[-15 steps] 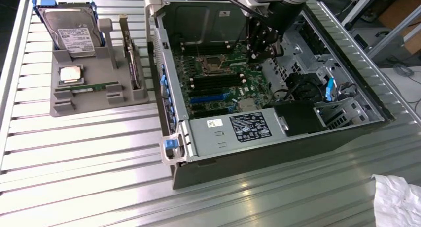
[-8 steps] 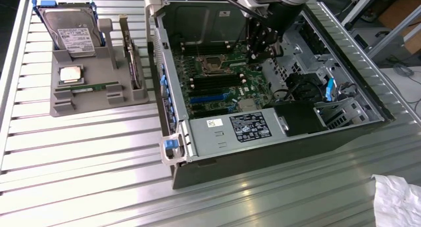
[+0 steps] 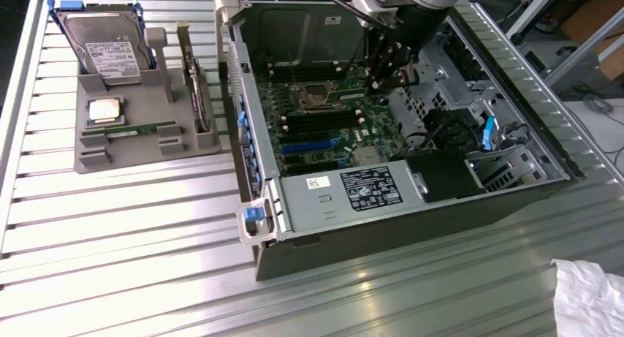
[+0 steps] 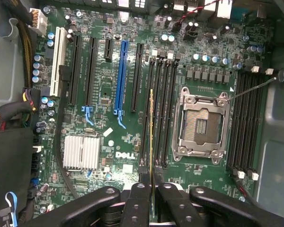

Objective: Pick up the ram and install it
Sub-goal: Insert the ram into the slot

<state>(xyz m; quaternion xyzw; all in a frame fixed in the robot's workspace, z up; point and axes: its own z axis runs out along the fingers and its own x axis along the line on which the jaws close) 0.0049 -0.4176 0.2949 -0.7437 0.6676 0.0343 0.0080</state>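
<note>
So the ram (image 4: pixel 152 127) from my wrist cam is edge-on: a thin stick with a yellowish-gold edge running up from between the fingers (image 4: pixel 143 182), hanging over the black memory slots (image 4: pixel 161 109) just beside the CPU socket (image 4: pixel 202 124). I can't read chips or a label from this angle, just that narrow edge. The gripper (image 4: pixel 152 182) is pinched nearly closed on it, both fingertips pressed against the stick's flat sides with only the board's thickness between them. Whether the bottom edge is touching a slot or hovering just above, I honestly can't tell. In the exterior view the gripper (image 3: pixel 390 77) is down inside the open case (image 3: pixel 390 205), over the motherboard (image 3: pixel 337 125) near the far end, and the stick itself is too hard to make out there against the black fingers. Off on the exterior view's left sits the grey holder (image 3: pixel 127 150) on the table (image 3: pixel 146 242), with a second ram stick (image 3: pixel 125 132) lying flat in its groove: long, thin, green, small dark chips. The same holder carries the hard drive (image 3: pixel 109 48) standing at the back and the square silver processor (image 3: pixel 104 110) in front of it.
</note>
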